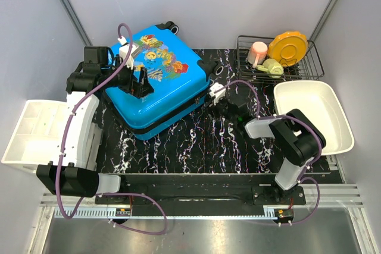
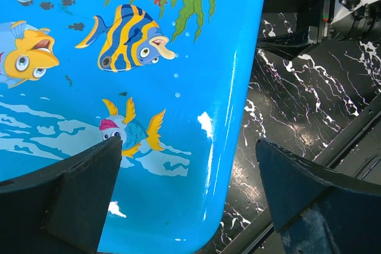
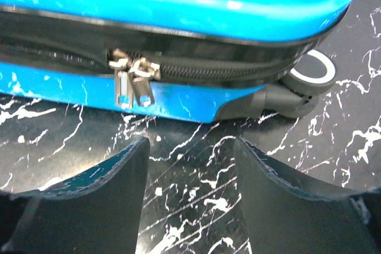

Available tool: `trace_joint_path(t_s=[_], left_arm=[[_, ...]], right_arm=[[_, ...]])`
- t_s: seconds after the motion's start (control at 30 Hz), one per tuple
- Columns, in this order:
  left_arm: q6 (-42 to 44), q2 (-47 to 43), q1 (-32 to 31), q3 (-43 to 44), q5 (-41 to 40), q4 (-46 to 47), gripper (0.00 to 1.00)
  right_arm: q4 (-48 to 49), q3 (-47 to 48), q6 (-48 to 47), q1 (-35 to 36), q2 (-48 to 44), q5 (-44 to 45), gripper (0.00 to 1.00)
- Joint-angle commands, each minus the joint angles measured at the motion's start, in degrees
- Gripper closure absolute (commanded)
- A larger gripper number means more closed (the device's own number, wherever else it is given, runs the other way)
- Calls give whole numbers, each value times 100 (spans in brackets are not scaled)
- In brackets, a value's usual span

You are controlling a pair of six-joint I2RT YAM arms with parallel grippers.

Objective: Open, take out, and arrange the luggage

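Luggage (image 1: 161, 81): shut, lying flat on the black marbled table (image 1: 202, 141), upper left of centre in the top view
Left gripper (image 2: 187, 143): jaws spread wide, empty, over the fish-printed shell near its rounded corner
Right gripper (image 3: 190, 144): jaws apart, empty, low over the table, facing the zip side
Zip pulls (image 3: 132, 81): two together, upper left of the right wrist view
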Motion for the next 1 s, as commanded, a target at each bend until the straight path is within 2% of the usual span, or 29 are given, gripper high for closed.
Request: trace_joint_path(t_s=[0.0, 0.37, 0.67, 0.8, 0.83, 0.97], left_arm=[[-55, -55, 8, 98, -110, 223, 1], [-116, -38, -1, 36, -75, 320, 1], [-99, -125, 17, -60, -110, 329, 1], [-99, -152, 25, -60, -101, 329, 1], [-108, -152, 25, -60, -110, 329, 1], [-72, -152, 25, -60, -101, 329, 1]], right_arm=[[752, 439, 253, 5, 137, 24, 34], [585, 510, 412, 180, 199, -275, 41], [638, 509, 474, 514, 251, 172, 43], [708, 615, 404, 506, 330, 427, 54], [717, 632, 334, 514, 339, 480, 60], [804, 580, 87, 515, 357, 490, 73]])
